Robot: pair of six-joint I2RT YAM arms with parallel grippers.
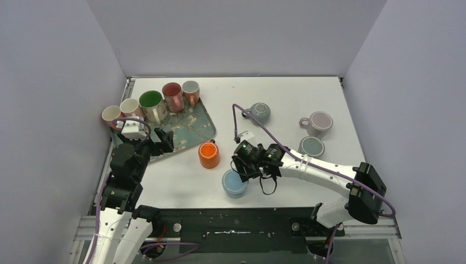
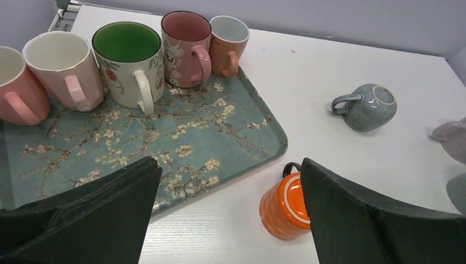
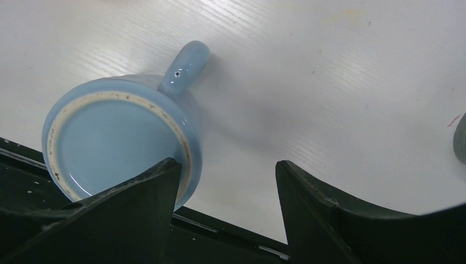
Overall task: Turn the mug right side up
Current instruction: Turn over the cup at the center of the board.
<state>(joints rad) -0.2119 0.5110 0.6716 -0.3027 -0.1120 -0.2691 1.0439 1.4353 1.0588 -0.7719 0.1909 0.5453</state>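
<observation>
Your right gripper (image 3: 226,164), jaws parted on nothing, hangs just beside the blue mug (image 3: 110,143), which stands base-up at the table's (image 1: 329,99) near edge, outside the gap between its fingers, while the left gripper (image 2: 231,162), spread wide, idles well apart over the tray (image 2: 220,137).

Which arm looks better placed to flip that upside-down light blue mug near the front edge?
The right arm. The right gripper hangs open close by the light blue mug, whose base shows in its wrist view. The left gripper is over the floral tray, farther away.
</observation>
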